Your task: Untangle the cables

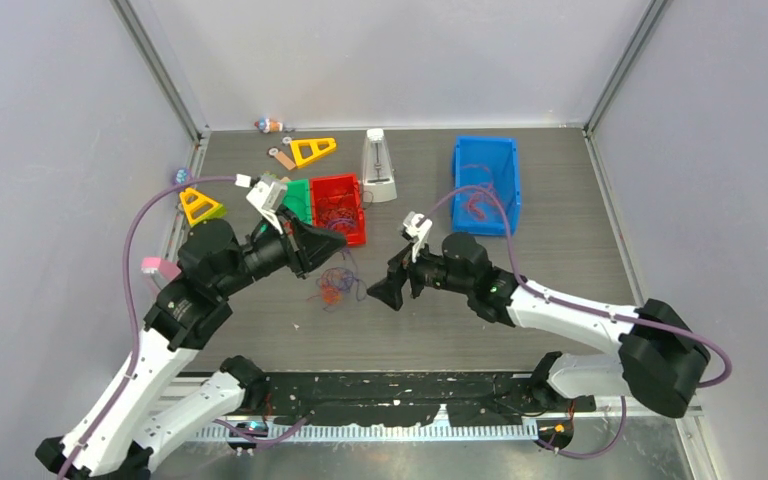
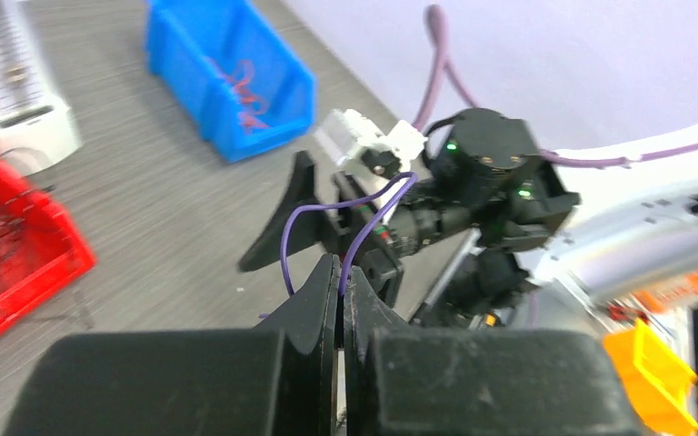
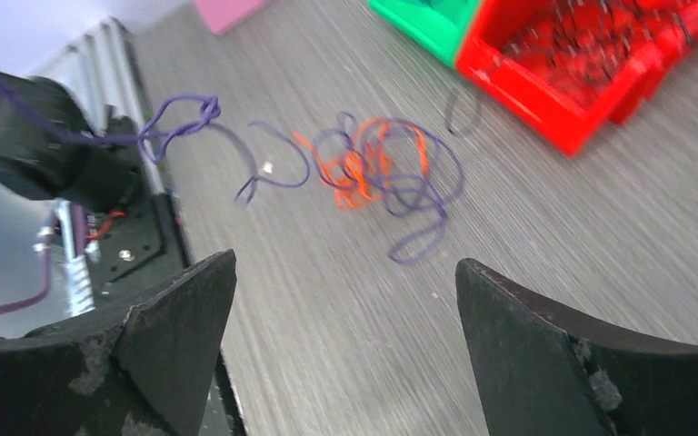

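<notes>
Two robot arms, left arm (image 1: 150, 372) at seven o'clock, right arm (image 1: 572, 312) at four: white tubes, black joints, a lilac hose (image 1: 132, 262) along each, black wedge-fingered left pincer (image 1: 340, 241) and right pincer (image 1: 380, 285).

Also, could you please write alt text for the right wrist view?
The open right gripper faces a loose tangle of purple and orange cables on the grey table. A red bin and a green bin sit at the top right.

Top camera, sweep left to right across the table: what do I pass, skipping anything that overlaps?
pink block → yellow triangle → green bin → red bin → white tower-shaped object → blue bin
</notes>
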{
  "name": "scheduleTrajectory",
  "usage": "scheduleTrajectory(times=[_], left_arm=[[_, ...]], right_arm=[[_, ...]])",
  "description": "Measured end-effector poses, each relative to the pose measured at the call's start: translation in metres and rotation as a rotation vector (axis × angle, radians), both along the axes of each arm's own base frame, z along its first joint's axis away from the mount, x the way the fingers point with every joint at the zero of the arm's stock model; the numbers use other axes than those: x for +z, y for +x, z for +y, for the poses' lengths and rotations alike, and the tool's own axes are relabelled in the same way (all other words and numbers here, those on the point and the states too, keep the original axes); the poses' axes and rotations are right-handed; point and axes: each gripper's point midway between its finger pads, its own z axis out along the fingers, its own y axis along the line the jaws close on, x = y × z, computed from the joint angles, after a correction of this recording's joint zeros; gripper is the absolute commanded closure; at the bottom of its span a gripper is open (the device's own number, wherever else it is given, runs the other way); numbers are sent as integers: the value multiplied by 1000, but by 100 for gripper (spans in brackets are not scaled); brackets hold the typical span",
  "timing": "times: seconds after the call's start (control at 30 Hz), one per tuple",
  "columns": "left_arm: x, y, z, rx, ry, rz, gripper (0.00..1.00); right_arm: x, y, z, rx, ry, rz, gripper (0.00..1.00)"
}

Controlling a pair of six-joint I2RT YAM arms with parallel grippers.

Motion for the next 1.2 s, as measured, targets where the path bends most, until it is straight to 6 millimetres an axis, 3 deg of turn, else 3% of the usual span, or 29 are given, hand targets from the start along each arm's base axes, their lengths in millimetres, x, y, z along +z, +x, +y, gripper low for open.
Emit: scheduleTrajectory(times=[0.23,0.37,0.57,0.73,0.9,1.07,1.2], left_arm=[[51,-21,-29,-146,-93,-17,100],[75,-19,-36,-163,-150,-20,100],[90,-11,-32,-111,-162,-42,100],[79,15,-6,80,-67,-65,100],[63,51,47,372,97,-84,100],[55,86,94,625,243,-104,100],[33,119,125,785,348,-50,100]], right_arm=[[50,-34,17,157,189,-129,14],[63,-48,27,220,249,-164,24],[75,-50,31,214,293,-180,24],[68,-27,4,5,241,-176,22],[50,4,-27,-241,131,-160,21],[16,17,-36,-327,9,-107,20],[1,19,-36,-341,-28,-75,20]])
